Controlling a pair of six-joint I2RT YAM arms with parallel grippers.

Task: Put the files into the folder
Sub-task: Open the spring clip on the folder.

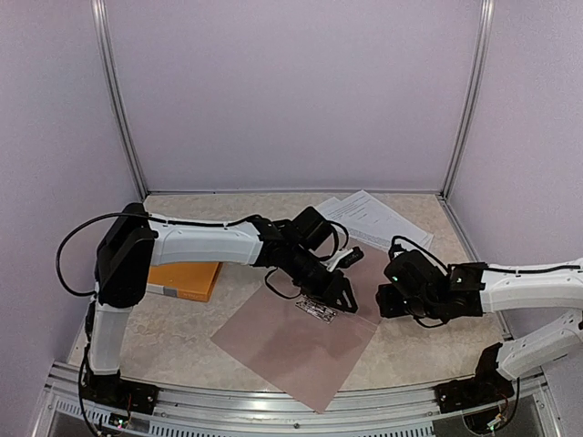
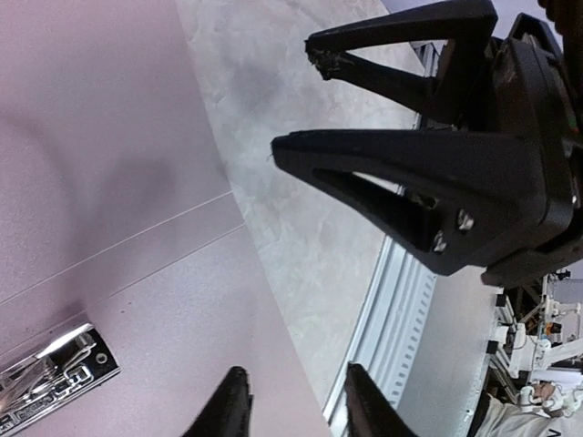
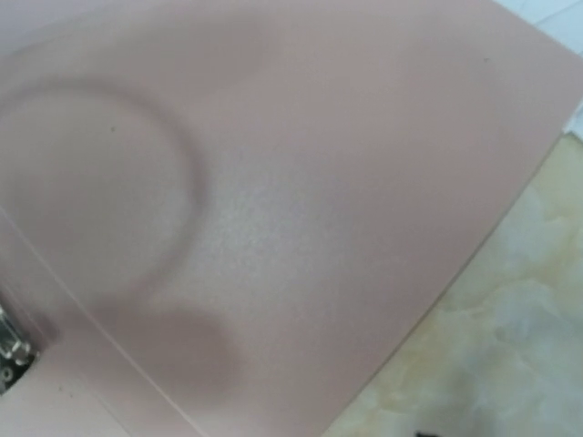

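Nearest, the aluminium rail (image 1: 273, 401) runs along the table's front edge, with both arm bases bolted to it. Just beyond it the pink folder (image 1: 291, 350) lies open and flat on the beige marbled table (image 1: 182, 337), one corner pointing toward the rail. Its metal clip (image 1: 316, 309) sits on the centre fold.

The left gripper (image 1: 339, 293) reaches across from the left and hangs low over the clip. In the left wrist view its own fingertips (image 2: 232, 405) stand a narrow gap apart, with only bare folder, table and rail showing between them. The right gripper (image 1: 387, 299) faces it from the right, just beside the folder's right edge. That same wrist view shows its two black fingers (image 2: 383, 173) spread well apart and holding nothing. The right wrist camera sees little but pink folder surface and a strip of table.

To the left, under the left arm, a flat orange pad (image 1: 182, 278) lies on the table.

Farther back on the right, the files (image 1: 378, 218) lie loosely fanned on the table, outside the folder. Their near edge meets the folder's far corner, and I cannot tell whether they overlap. Behind them stand pale lilac walls (image 1: 291, 91).
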